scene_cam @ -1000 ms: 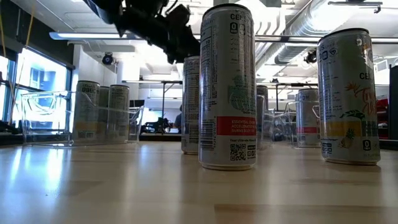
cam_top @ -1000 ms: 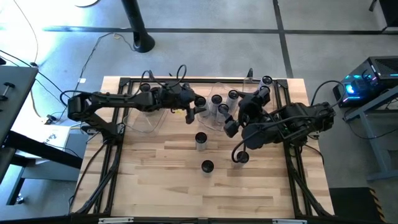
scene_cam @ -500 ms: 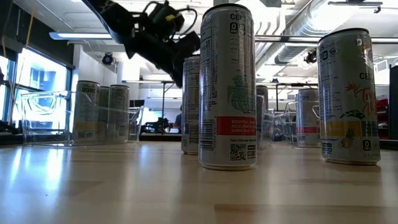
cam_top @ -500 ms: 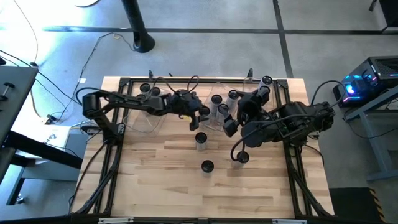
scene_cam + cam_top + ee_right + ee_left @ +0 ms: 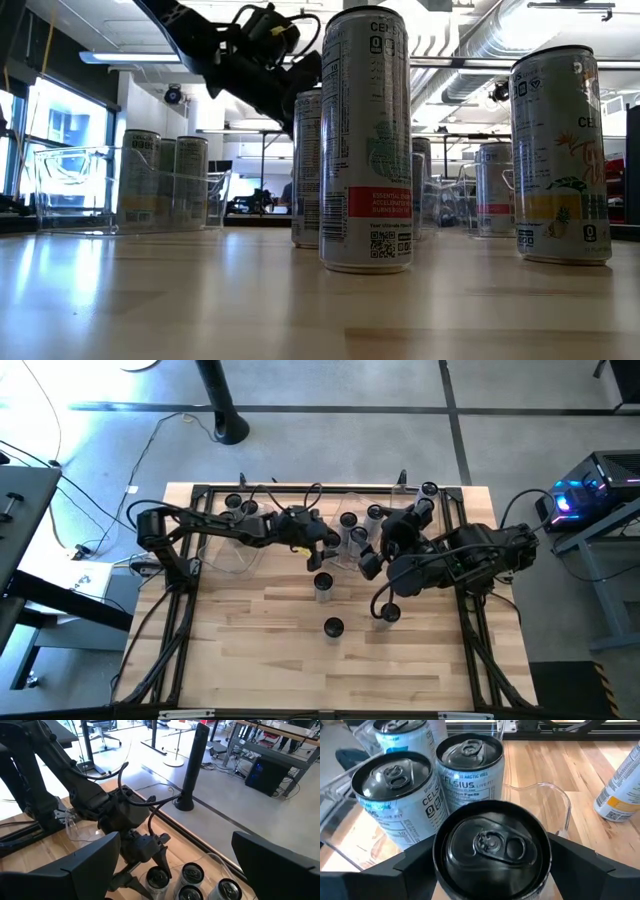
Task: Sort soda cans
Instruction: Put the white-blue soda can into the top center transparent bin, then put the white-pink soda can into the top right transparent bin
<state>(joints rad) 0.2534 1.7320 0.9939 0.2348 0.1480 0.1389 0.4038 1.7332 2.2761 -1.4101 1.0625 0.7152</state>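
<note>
Three soda cans stand upright on the bare wood: one mid-table (image 5: pixel 323 585), one nearer the front (image 5: pixel 333 627), one to its right (image 5: pixel 388 613). My left gripper (image 5: pixel 320 563) is open and slants down over a can in the middle clear bin. One finger stands on each side of that can's top, as the right wrist view (image 5: pixel 158 877) also shows. In the low view the mid-table can (image 5: pixel 306 170) stands behind the front can (image 5: pixel 365 140). My right gripper (image 5: pixel 370 565) hovers high and open (image 5: pixel 175 892), holding nothing.
A clear bin (image 5: pixel 228 545) at the far left holds cans (image 5: pixel 247 508). A second clear bin (image 5: pixel 352 496) just beyond the left gripper holds several cans (image 5: pixel 395 785). A black frame (image 5: pixel 300 488) runs round the table's edges. Bare wood lies toward the near edge.
My left gripper has come down and moved toward the table's near edge, from above the bins to the top of a can in the middle bin, tipping a little further downward. One can has been lowered into the middle bin; the others have stayed in place.
</note>
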